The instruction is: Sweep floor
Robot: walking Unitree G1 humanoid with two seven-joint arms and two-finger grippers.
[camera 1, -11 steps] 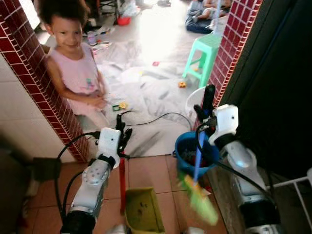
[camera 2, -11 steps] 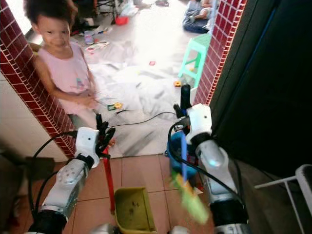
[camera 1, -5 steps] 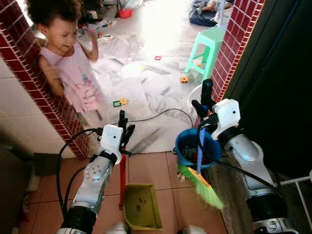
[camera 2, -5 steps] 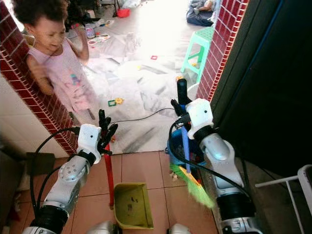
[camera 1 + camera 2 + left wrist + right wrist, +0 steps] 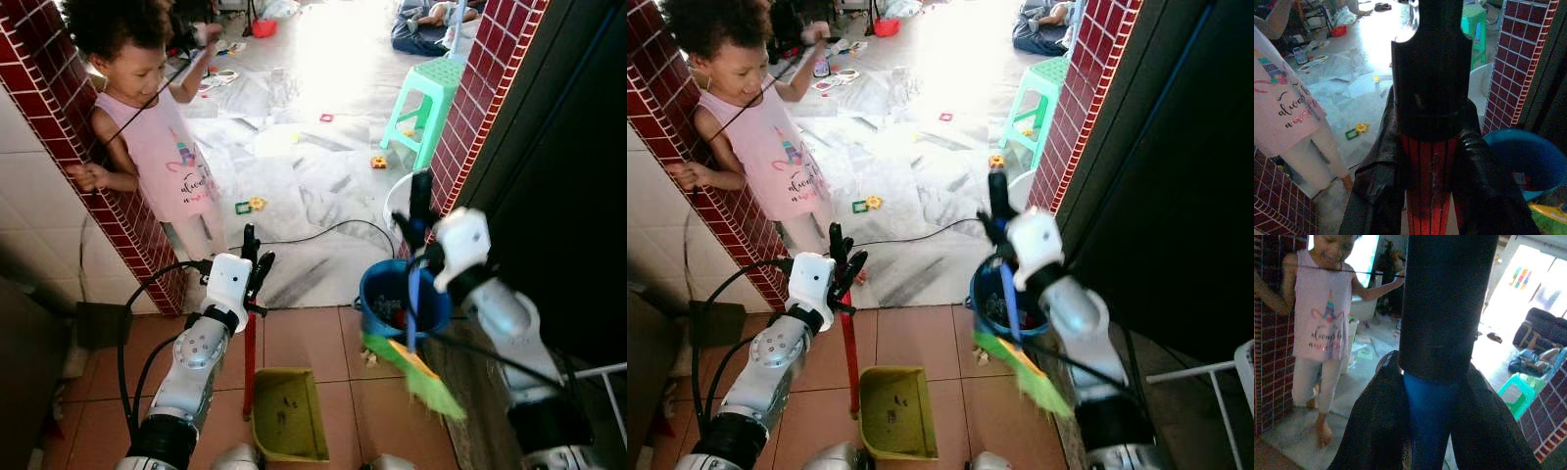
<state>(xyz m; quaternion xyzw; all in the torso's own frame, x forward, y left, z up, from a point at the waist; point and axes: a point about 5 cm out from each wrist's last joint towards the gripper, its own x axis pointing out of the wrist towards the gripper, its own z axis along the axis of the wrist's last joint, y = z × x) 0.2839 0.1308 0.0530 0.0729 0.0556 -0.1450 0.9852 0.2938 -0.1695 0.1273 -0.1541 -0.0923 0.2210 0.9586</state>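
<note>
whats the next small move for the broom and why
Probably lower the right hand so the broom bristles reach the tiles: they hang tilted above the floor beside the blue bucket, while the left hand holds the dustpan down on the floor.

Tiled floor (image 5: 304,338) between dustpan (image 5: 286,416) and blue bucket (image 5: 384,284) is open, narrow lane at 12 o'clock. Bucket blocks 1 o'clock, brick pillar (image 5: 69,137) and a person (image 5: 162,147) block 10–11. Black cable (image 5: 323,233) crosses ahead. Green stool (image 5: 428,98) stands farther off at 1.
</note>
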